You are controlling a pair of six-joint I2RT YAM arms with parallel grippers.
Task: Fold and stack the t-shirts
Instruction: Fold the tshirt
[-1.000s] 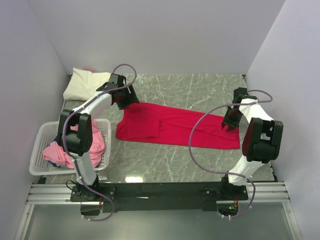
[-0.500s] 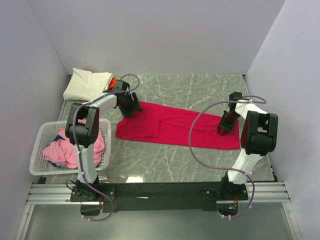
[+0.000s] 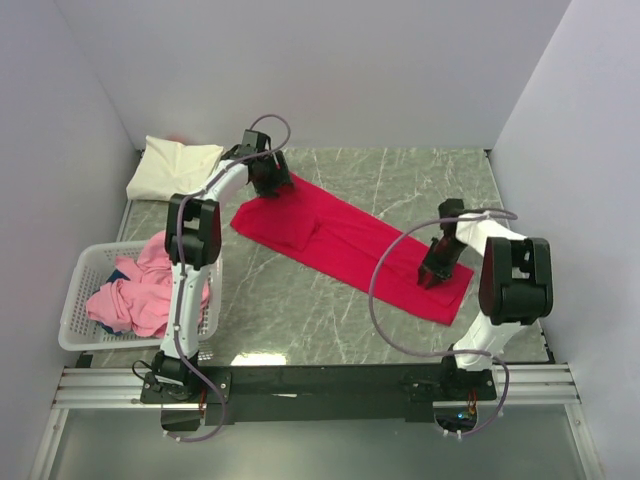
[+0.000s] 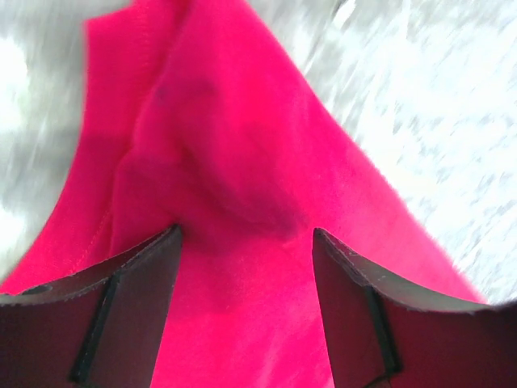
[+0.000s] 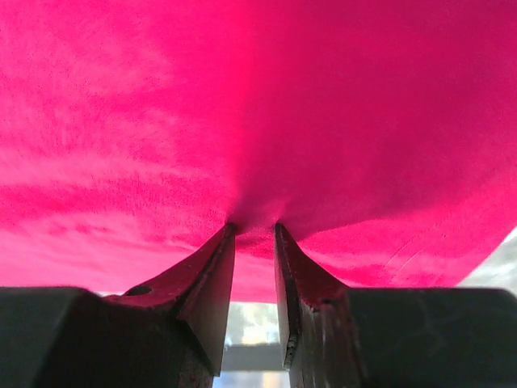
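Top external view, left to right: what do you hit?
White plastic lattice basket of light pink cloth t-shirts → left gripper → crimson red cloth t-shirt → right gripper. Cream-white folded tee left out: it lies behind the basket.

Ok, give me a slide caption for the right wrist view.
Right gripper pressing on the crimson t-shirt, which fills nearly the whole frame.

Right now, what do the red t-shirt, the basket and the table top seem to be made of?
Red t-shirt: soft matte cloth; it drapes and puckers. Basket: white plastic, likely; stiff lattice walls. Table top: grey-green veined stone look, slight sheen; real marble or print, unclear.
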